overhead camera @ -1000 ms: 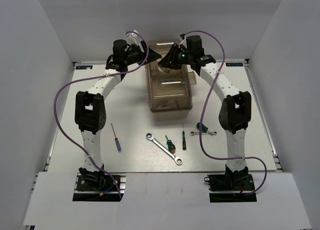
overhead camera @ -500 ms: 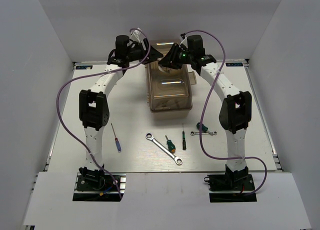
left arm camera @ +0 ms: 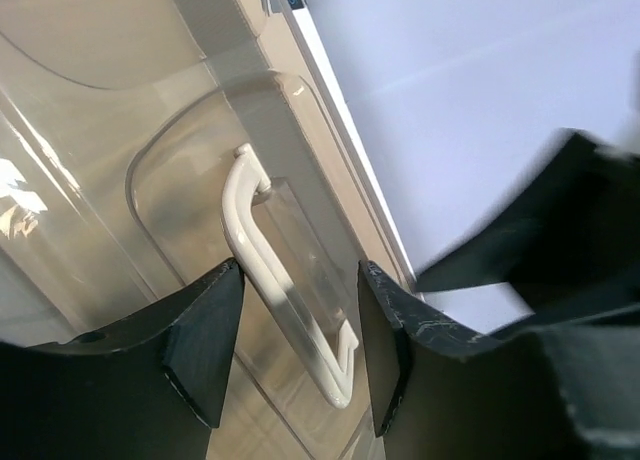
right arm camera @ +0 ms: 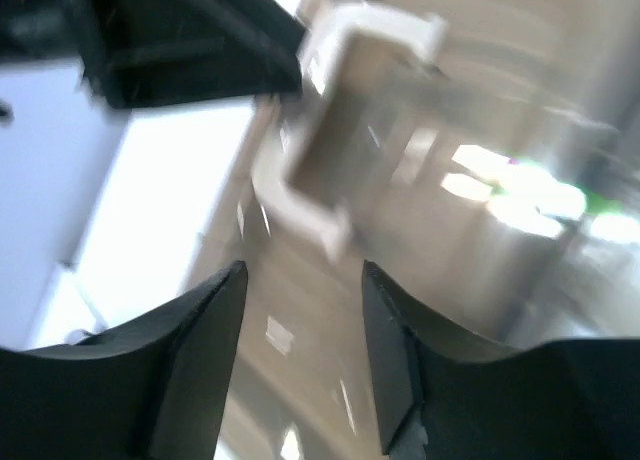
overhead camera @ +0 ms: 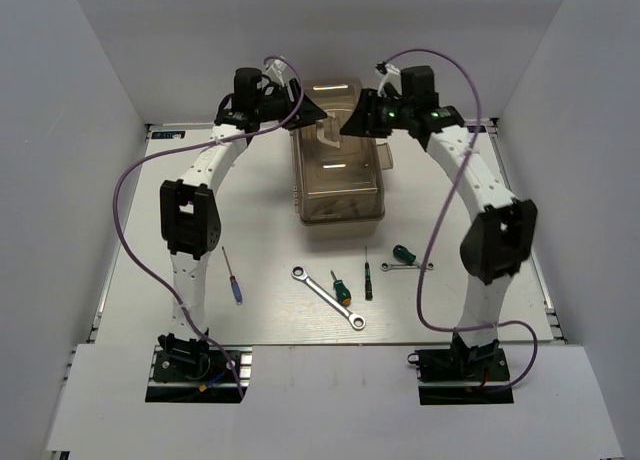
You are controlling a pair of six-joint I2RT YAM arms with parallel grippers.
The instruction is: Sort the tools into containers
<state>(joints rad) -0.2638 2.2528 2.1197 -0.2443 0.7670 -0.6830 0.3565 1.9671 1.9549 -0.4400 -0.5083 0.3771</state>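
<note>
Left arm (overhead camera: 187, 220) and right arm (overhead camera: 497, 242) arch forward, jaws parted.

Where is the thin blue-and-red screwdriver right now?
In the top view, the thin blue-and-red screwdriver lies on the left half of the table, just right of the left arm and well left of the long wrench.

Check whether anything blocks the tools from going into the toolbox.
Yes, the toolbox lid looks shut. The tools lie on the table in front of it.

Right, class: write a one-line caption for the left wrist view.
Open left gripper poised over the white handle of the translucent toolbox.
</note>
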